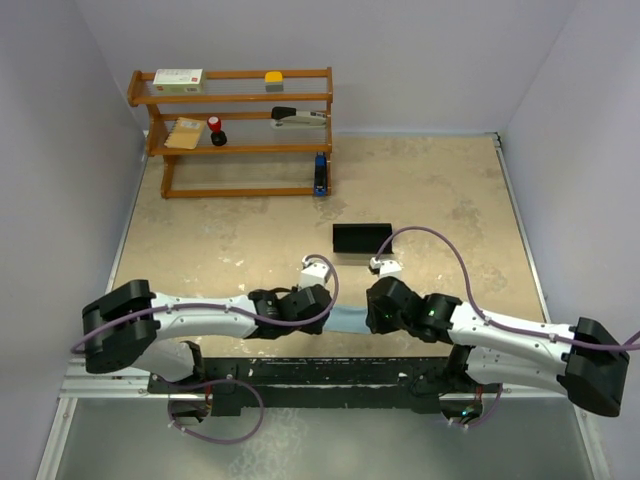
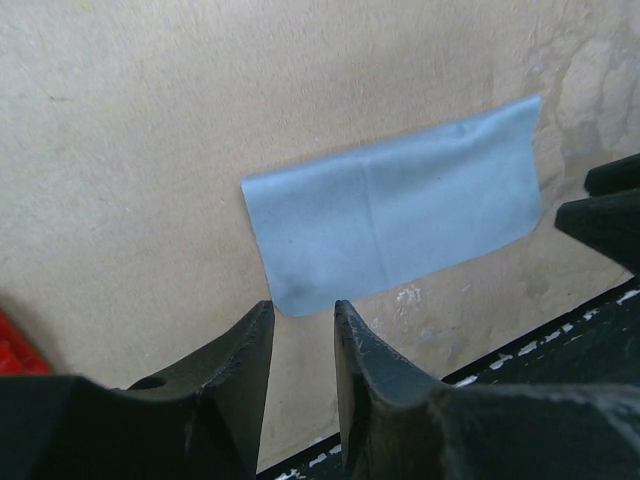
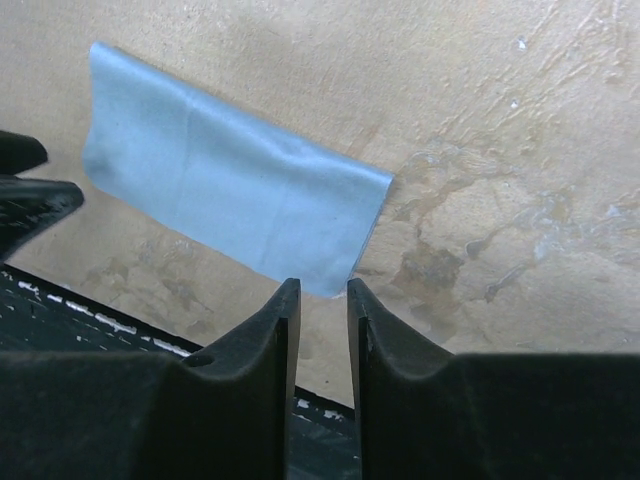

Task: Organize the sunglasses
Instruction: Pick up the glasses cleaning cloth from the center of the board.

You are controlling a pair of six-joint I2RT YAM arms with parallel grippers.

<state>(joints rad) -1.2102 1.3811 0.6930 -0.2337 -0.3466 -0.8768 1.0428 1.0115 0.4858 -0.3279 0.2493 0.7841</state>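
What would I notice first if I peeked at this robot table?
The light blue cloth, lying flat at the near edge of the table, with the left end effector and right end effector poised at its two ends. Farther back are a black case in the middle and a wooden shelf at the far left.

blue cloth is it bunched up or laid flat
Laid flat: the blue cloth lies smooth on the table as a rectangle with one crease across its middle. Whether it is doubled over, cannot tell.

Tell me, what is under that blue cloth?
The cloth lies flat on the tan table, with no bump showing. Its underside is covered, so anything thin beneath it cannot be seen.
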